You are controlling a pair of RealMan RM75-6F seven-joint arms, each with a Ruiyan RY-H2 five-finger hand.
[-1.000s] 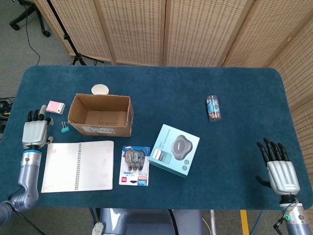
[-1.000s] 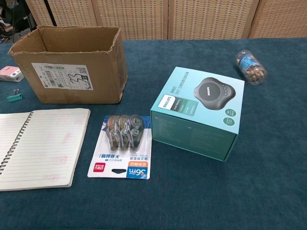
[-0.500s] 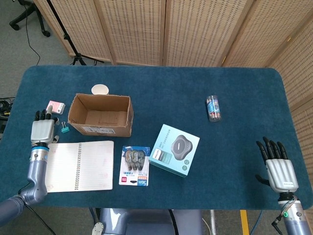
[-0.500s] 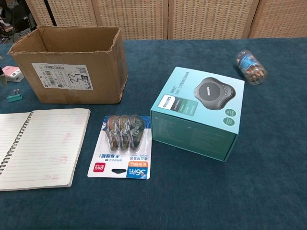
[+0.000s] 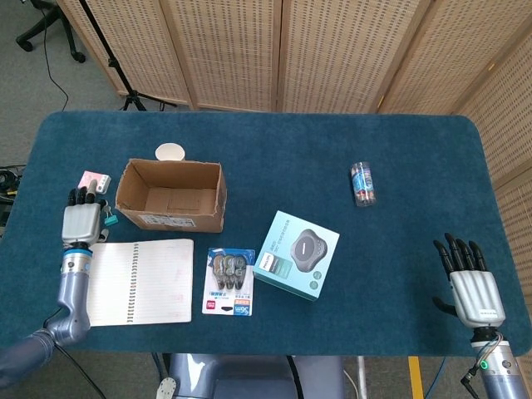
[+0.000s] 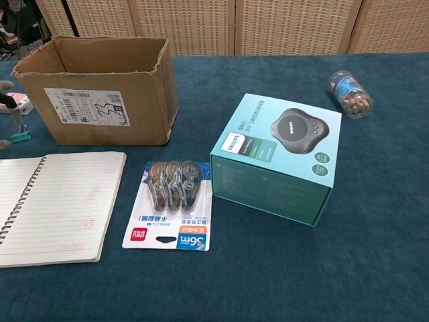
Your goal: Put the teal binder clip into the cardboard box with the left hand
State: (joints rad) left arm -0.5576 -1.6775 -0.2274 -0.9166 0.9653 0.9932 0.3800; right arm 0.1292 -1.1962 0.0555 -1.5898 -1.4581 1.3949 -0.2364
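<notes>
The teal binder clip [image 5: 110, 219] lies on the blue table just left of the cardboard box [image 5: 166, 220], and the chest view shows the clip [image 6: 21, 135] at its far left edge. The box [image 6: 100, 100] stands upright with its top open. My left hand [image 5: 81, 219] hovers directly left of the clip, fingers extended and apart, holding nothing. Only its fingertips [image 6: 5, 86] reach into the chest view. My right hand [image 5: 472, 284] hovers open near the table's front right corner, far from everything.
A small pink box [image 5: 93, 179] lies just beyond the left hand. An open notebook [image 5: 133, 281] sits in front of the box, then a correction-tape pack [image 5: 229, 281] and a teal Philips box [image 5: 297, 253]. A small bottle [image 5: 362, 183] lies right of centre, and a white cup [image 5: 169, 152] stands behind the cardboard box.
My left hand has slid to the right toward the binder clip and now sits right beside it. The right hand has barely moved.
</notes>
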